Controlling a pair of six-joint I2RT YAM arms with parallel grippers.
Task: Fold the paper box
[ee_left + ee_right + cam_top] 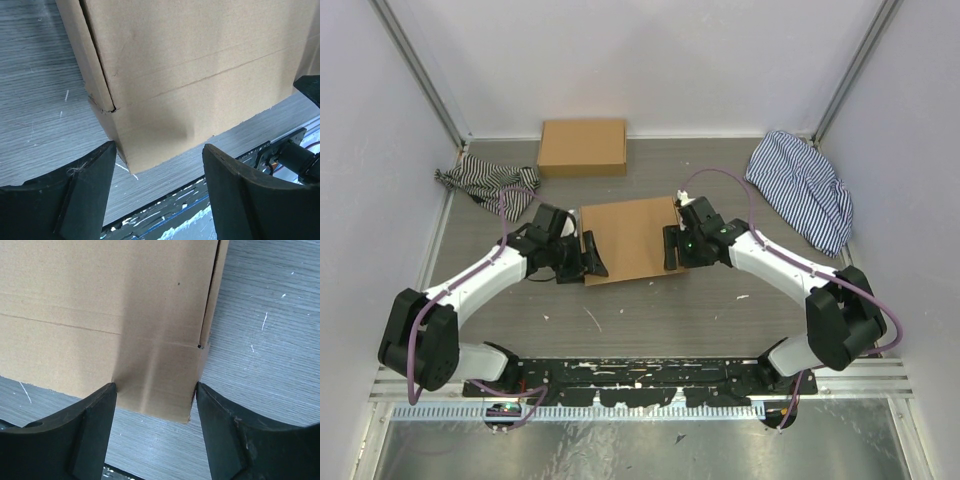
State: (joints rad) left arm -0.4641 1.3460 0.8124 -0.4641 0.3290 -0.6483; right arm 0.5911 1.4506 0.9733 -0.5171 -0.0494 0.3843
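We see paper box (628, 238) at centre, between arms, walls up, lid down. Left gripper (591, 258) straddles left near corner, right gripper (670, 248) right near corner; both spread wide, clamping nothing. We judge only front flap tuck left.

Table (650, 310), paper box (628, 238), far box (583, 146), cloths (802, 188) (striped)

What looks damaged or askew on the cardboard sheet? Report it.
The paper box lies slightly rotated on the table. In the left wrist view its near corner is frayed, with a small ragged tear where the side flap meets the crease. Nothing else on it looks damaged.
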